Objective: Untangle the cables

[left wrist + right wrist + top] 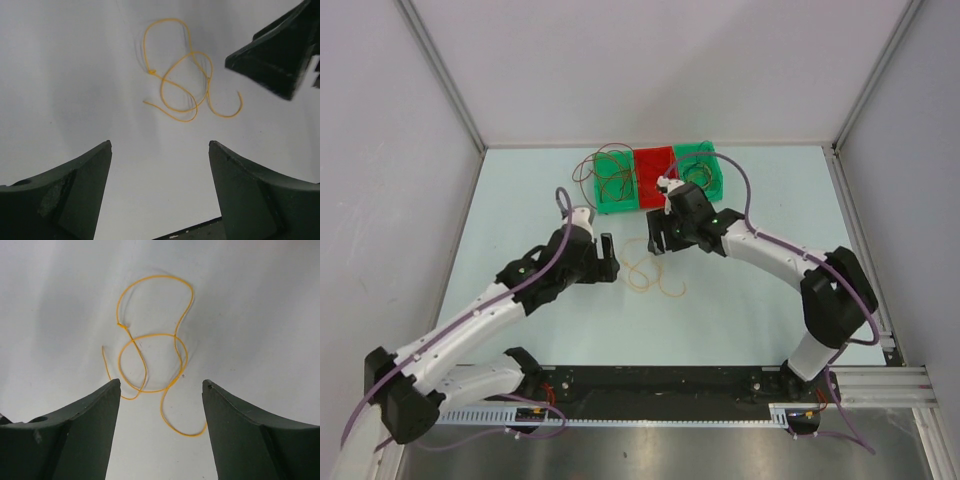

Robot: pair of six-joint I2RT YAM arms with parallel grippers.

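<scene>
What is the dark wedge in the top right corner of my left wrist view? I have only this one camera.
Observer: Most likely it is the right gripper. The top view shows it facing the left gripper across the yellow cable.
Operator: Thank you. Is there anything else left to sort, outside my picture?
Observer: Yes. The top view shows other cables at the far side of the table, lying in two green trays. Some loops hang over the left tray's side.
</scene>
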